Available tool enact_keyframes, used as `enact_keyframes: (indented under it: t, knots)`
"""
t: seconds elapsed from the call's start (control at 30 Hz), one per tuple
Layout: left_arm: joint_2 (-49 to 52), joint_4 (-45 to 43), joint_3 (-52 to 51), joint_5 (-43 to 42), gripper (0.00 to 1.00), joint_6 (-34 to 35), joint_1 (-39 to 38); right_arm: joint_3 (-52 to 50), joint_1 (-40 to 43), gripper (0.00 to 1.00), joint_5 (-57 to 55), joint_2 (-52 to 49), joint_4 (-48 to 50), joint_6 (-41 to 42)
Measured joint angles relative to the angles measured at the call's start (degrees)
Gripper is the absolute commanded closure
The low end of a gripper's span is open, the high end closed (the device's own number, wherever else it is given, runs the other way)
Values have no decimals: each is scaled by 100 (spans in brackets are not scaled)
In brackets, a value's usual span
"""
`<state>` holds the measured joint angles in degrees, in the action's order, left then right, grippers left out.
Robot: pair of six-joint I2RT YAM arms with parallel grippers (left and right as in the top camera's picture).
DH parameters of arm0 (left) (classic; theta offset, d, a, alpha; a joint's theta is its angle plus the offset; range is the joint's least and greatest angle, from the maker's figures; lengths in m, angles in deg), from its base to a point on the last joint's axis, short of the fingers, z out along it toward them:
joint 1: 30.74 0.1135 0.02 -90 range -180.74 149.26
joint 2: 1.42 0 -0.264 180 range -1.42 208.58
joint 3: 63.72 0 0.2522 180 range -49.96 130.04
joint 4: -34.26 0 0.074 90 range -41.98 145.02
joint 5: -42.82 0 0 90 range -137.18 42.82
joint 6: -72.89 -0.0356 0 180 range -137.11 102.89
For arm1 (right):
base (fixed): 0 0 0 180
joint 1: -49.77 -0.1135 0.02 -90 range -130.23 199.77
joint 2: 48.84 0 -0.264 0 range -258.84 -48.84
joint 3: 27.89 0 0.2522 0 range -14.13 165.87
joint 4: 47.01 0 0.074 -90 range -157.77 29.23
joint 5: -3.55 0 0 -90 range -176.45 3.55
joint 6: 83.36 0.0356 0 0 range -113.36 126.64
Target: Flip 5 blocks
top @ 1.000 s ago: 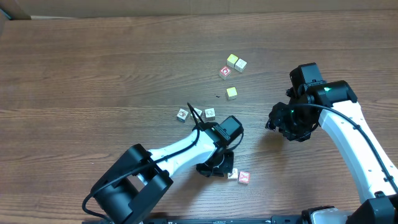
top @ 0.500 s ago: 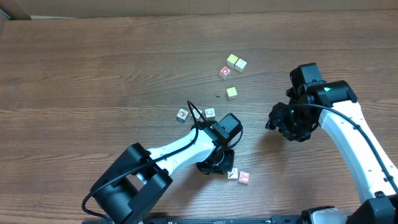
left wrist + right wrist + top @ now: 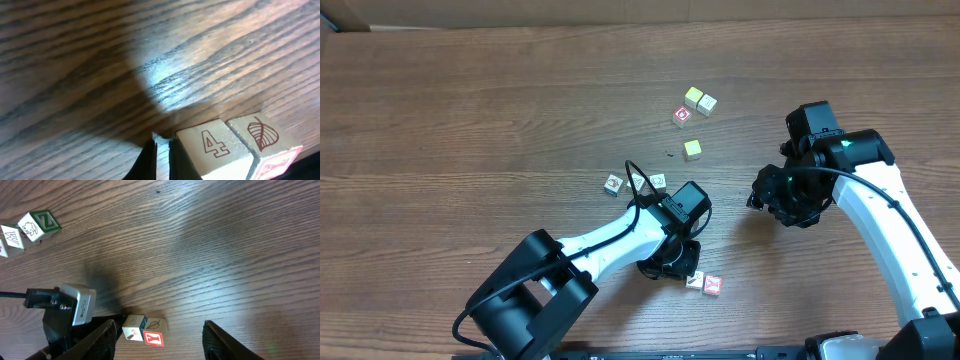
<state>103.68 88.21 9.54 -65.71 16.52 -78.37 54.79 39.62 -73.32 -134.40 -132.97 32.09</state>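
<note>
Two pale blocks sit side by side near the table's front, one (image 3: 694, 282) just right of my left gripper (image 3: 674, 266) and one with a red face (image 3: 713, 286) beside it. In the left wrist view the shut jaws of the left gripper (image 3: 161, 145) hold nothing and rest against the block marked "4" (image 3: 212, 147); the leaf block (image 3: 260, 134) touches that one. Three more blocks (image 3: 613, 184) (image 3: 658, 181) lie behind the left arm, and a red-marked block (image 3: 681, 116) lies farther back. My right gripper (image 3: 767, 198) hovers open and empty to the right.
Two yellow-topped cubes (image 3: 693, 96) (image 3: 707, 103) (image 3: 692, 149) and a white one lie at the back near the red-marked block. A black cable loops over the left arm (image 3: 638, 185). In the right wrist view a green "Z" cube (image 3: 41, 224) sits at the top left.
The left gripper has edged slightly beside the front pair of blocks and its cable has shifted. The blocks and the right arm have not visibly moved.
</note>
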Motion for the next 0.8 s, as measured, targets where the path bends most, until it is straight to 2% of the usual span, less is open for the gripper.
enact_keyframes:
  t: [0.33, 0.73, 0.77, 0.8]
  knots:
    - [4, -22, 0, -140, 96, -90, -140, 0, 0, 43, 0, 0, -2, -2]
    - [4, 28, 0, 15, 96, 413, -175, 0, 0, 43, 0, 0, -33, -4]
    - [4, 48, 0, 81, 92, 411, -131, 0, 0, 43, -2, 0, -33, -2]
    - [4, 107, 15, 149, 83, 407, -74, 0, 0, 42, -2, 0, -37, -2]
